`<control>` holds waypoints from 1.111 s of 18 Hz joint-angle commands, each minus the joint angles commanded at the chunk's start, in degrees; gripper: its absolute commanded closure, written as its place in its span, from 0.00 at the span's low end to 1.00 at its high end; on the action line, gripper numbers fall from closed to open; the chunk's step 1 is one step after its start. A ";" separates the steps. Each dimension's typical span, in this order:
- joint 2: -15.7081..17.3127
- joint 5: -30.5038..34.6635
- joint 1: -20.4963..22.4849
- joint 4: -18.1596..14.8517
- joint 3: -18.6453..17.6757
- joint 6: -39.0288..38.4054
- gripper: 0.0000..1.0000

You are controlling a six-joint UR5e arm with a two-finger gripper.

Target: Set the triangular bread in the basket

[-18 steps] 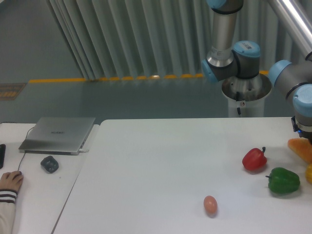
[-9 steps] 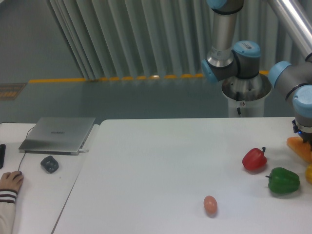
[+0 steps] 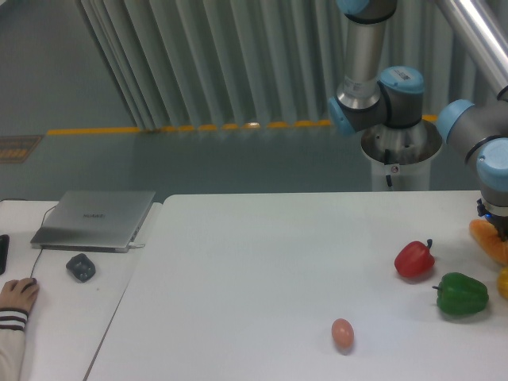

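The triangular bread [image 3: 486,240] is a golden-orange wedge at the right edge of the view, partly cut off by the frame. The arm's wrist [image 3: 494,173] hangs right above it, and the gripper [image 3: 500,226] comes down onto the bread at the frame's edge. Its fingers are mostly out of view, so I cannot tell whether they are open or shut. No basket is in view.
A red pepper [image 3: 414,259], a green pepper [image 3: 462,294] and the edge of a yellow pepper [image 3: 503,282] lie near the bread. A pinkish egg [image 3: 342,333] lies at the front. On the left are a laptop [image 3: 95,218], a mouse [image 3: 80,267] and a person's hand [image 3: 16,295].
The bread has shifted slightly to the right and a little upward, so less of the bread shows. Nothing else has visibly moved.
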 joint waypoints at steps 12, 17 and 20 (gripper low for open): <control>9.23 -5.45 -1.94 -7.12 1.84 -0.18 0.95; 8.88 -5.71 3.58 -7.03 5.71 5.52 0.95; 8.44 -6.24 8.24 -6.95 7.73 11.41 0.95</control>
